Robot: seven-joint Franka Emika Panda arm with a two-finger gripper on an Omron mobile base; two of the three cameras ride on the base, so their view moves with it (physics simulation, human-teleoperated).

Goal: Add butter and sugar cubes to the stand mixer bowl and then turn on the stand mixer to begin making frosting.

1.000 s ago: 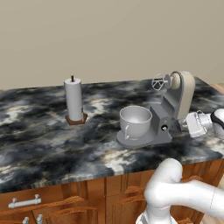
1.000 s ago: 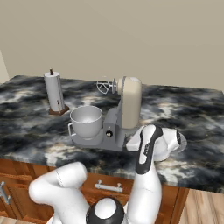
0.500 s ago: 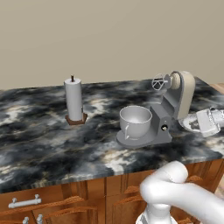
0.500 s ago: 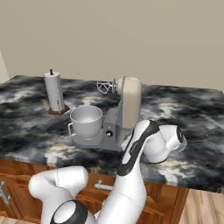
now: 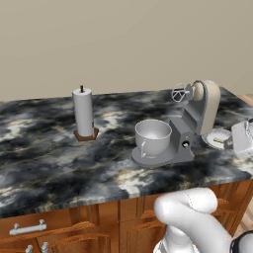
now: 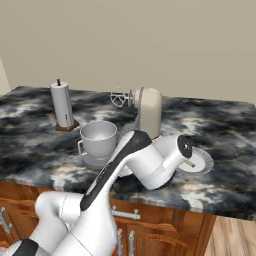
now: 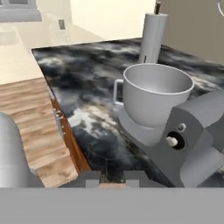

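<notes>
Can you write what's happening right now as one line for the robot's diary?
gripper: open, empty | stand mixer bowl: empty, on base | stand mixer: head tilted up

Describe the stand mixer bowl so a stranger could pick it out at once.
On the dark marbled counter stands a grey stand mixer with a cream, tilted-back head. On its flat base, under the raised whisk, sits the stand mixer bowl: a deep, light grey-white cup shape with a side handle. The paper towel roll to its left is a tall, closed cylinder; the bowl is open-topped.
</notes>
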